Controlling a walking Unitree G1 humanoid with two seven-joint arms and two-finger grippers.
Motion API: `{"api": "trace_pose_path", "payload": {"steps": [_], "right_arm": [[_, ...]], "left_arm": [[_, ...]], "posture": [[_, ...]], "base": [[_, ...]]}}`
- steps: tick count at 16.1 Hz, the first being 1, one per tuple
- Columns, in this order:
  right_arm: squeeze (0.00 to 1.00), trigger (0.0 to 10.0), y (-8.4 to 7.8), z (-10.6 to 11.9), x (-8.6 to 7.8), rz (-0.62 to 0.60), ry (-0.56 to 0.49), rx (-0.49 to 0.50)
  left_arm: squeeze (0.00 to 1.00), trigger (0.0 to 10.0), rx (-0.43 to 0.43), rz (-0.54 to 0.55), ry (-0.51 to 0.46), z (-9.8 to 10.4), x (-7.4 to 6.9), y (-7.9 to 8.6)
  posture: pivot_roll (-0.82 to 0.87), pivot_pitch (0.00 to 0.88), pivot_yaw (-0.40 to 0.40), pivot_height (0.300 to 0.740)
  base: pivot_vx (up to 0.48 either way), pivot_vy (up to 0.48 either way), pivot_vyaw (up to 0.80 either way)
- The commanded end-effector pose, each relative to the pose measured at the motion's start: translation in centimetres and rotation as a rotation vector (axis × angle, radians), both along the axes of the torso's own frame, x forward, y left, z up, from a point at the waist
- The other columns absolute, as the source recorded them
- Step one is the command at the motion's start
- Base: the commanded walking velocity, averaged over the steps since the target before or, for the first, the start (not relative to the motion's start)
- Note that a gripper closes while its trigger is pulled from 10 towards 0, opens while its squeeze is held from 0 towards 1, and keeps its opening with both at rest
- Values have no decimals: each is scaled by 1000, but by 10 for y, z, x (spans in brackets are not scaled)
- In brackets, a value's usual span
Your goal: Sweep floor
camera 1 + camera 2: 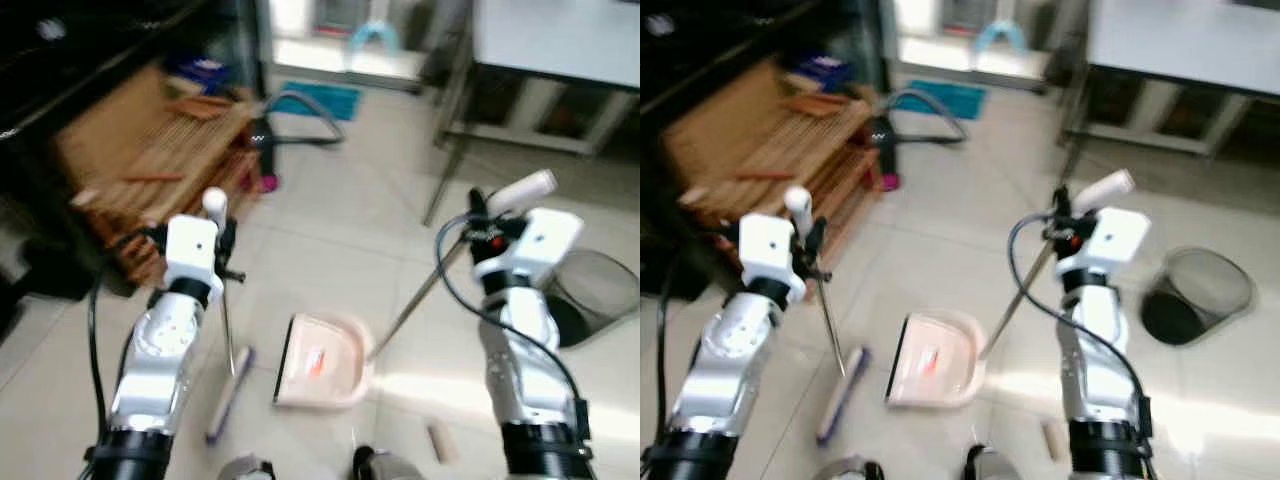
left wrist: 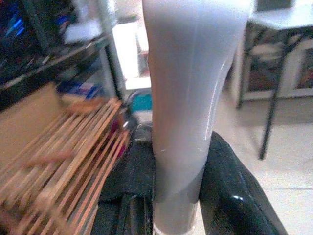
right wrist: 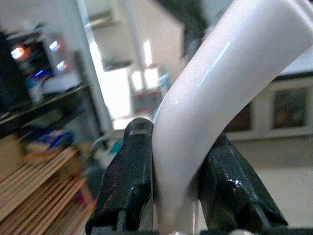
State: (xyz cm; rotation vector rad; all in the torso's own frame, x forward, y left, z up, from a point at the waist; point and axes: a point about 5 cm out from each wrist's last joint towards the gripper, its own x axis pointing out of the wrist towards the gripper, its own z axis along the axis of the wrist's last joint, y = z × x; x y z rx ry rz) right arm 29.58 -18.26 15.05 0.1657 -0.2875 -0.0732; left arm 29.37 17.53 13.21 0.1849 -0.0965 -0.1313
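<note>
Dustpan lies flat on the tiled floor, pink, between the two arms. Just beside the dustpan the broom touches the floor — the left gripper squeezes its pale handle tight. The right gripper pinches the dustpan's long white handle — a wire bin sits near the dustpan.

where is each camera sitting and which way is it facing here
Left eye view: on the head, looking down at the tiled floor; both silver arms show, with broom, pink dustpan and wire bin.
Right eye view: head again, same scene.
Left wrist view: along the left hand, shut on the broom handle.
Right wrist view: along the right hand, shut on the dustpan handle.
Shared: both wrist views catch the wooden rack.
</note>
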Motion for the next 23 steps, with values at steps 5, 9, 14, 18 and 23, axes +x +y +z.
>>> {"api": "trace_pose_path", "payload": {"steps": [5,9,14,18,23], "right_arm": [[0,10000,-25,29,-2,-128,-90,-45],[0,10000,-32,42,-5,-177,-86,-91],[0,10000,-39,42,-6,-237,-16,-171],[0,10000,-49,32,-19,-325,35,-169],[0,10000,-46,28,-24,-316,66,-192]], "left_arm": [[0,10000,-25,-40,-106,31,10,-7],[0,10000,-30,-40,-122,43,19,-10],[0,10000,-2,-44,-148,57,33,-8],[0,10000,-7,-48,-125,48,34,-10],[0,10000,-29,-50,-85,37,36,-13]], "posture": [[-31,59,28,740],[-37,58,37,740],[-45,65,54,740],[-60,70,65,740],[-59,85,64,740]], "base": [[0,0,-800],[0,0,-800],[0,0,-800],[0,69,-800],[0,296,-800]]}}
